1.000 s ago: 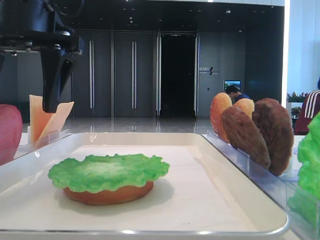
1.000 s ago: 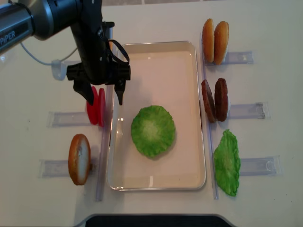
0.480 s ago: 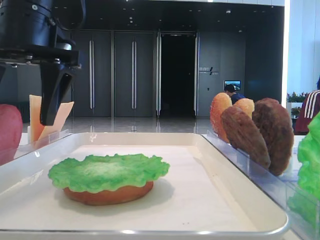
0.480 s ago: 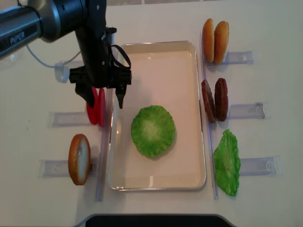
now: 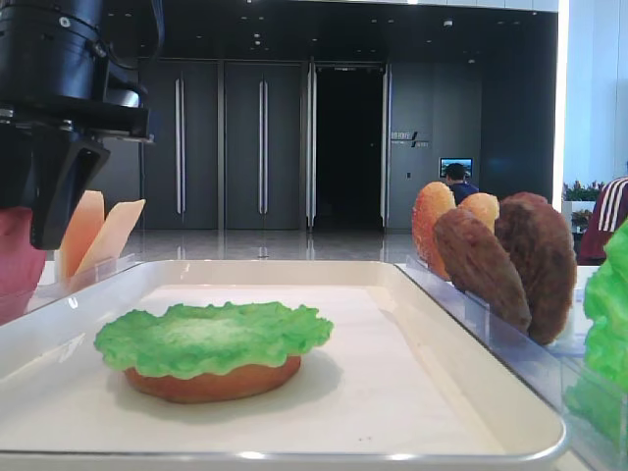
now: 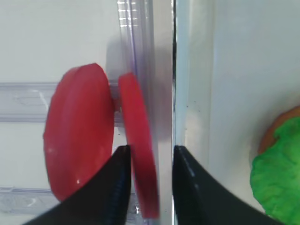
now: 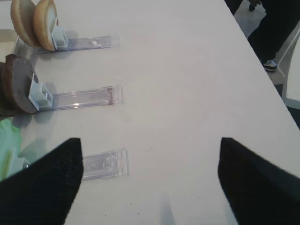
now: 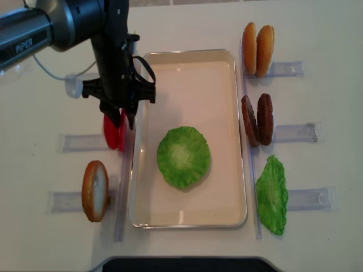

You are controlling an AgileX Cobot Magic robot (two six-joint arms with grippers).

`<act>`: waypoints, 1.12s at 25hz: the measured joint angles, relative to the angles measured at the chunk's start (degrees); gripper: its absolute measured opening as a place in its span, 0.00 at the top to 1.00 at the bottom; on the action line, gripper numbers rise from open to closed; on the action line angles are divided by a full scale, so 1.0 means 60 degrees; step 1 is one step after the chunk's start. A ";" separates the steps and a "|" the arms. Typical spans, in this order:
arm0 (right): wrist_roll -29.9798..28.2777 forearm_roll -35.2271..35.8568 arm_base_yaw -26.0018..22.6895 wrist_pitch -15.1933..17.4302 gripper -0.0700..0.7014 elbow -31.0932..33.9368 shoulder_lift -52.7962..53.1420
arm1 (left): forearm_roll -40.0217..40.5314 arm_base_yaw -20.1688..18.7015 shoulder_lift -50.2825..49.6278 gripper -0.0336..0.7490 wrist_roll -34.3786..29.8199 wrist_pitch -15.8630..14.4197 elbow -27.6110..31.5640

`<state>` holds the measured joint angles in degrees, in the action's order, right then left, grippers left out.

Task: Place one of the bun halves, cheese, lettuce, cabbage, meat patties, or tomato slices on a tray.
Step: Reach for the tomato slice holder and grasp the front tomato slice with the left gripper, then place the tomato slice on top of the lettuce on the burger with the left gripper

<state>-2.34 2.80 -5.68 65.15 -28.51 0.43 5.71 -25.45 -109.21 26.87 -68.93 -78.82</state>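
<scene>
The left gripper point(image 8: 121, 120) has come in from a wide spread a moment ago to a narrow gap astride the inner of the two tomato slices point(image 6: 137, 159), the one standing nearer the tray point(image 8: 187, 68). In the left wrist view a dark finger stands on each face of that disc, though whether the pads already press on it or sit just off it is hard to say. That puts the pick at the point of clamping, with lifting and carrying to the tray not yet done.

The slices stand on edge in a clear holder point(image 8: 79, 141) just outside the tray's left rim, about midway along it. On the tray lies the lettuce point(image 8: 183, 156) on a bun half (only its orange edge shows from the low view), toward the near-middle.

The outer slice point(image 6: 78, 140) stands just beside the chosen one and could be dragged along; the raised rim must also be cleared. Buns point(image 8: 258, 49), patties point(image 8: 257, 119) and another green leaf point(image 8: 272, 195) line the right rim. The right gripper point(image 7: 150, 183) hangs spread wide over bare tabletop point(image 7: 187, 70), holding nothing.
</scene>
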 joint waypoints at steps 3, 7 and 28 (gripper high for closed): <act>0.0000 0.0000 0.0000 0.0000 0.15 0.0000 0.0000 | 0.0000 -0.0007 -0.0030 0.78 -0.0008 0.0000 0.0000; 0.0000 0.0000 0.0000 0.0000 0.15 0.0000 0.0000 | 0.0062 -0.0007 -0.0030 0.86 -0.0008 -0.0033 0.0000; 0.0000 0.0000 0.0000 0.0000 0.15 0.0000 0.0000 | -0.2373 -0.0007 0.2730 0.89 -0.1057 0.0512 0.0801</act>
<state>-2.34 2.80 -5.68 65.15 -28.51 0.43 -8.53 -25.50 -92.83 20.53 -65.85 -74.02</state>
